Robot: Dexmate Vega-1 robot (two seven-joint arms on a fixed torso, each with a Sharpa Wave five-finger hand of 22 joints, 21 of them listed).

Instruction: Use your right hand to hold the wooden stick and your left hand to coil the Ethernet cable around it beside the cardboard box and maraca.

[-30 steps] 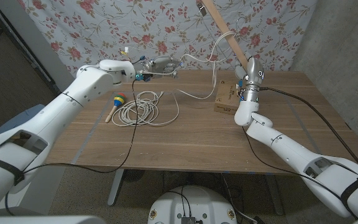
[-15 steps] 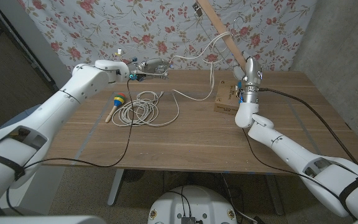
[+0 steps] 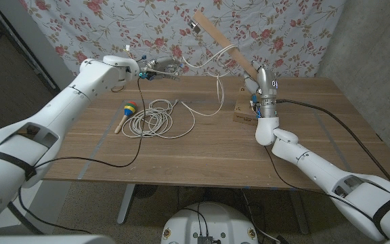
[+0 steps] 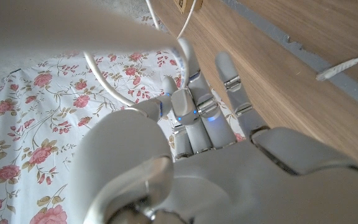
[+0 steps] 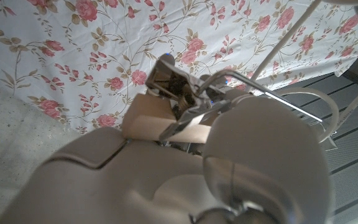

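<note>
At the desk's (image 3: 202,146) far edge, near the right corner, we see the right hand (image 3: 254,83) raised above the box (image 3: 243,110), gripping the lower end of the stick (image 3: 223,42), which slants up and away toward the flowered cloth (image 3: 114,27) behind the desk. A metal clip (image 3: 196,26) sits at the stick's upper end. In the right wrist view the hand's (image 5: 185,124) fingers wrap the stick (image 5: 160,127) closely. Toward the far left corner the left hand (image 3: 156,68) hovers well above the desk's far edge, pinching the cable (image 3: 156,116); in the left wrist view its fingers (image 4: 191,106) reach out with the white cable (image 4: 114,87) passing by the thumb side. From that hand the cable runs in a slack arc up to the stick, where it hangs in a loop over the shaft, then drops to the desk just left of the box. The rest of the cable lies in a loose coil on the left half of the desk, its free plug end pointing toward the far edge. The maraca (image 3: 126,112) lies just beside the coil, on its left, the handle pointing to the near edge. The box rests flat near the far right, under the right wrist.
</note>
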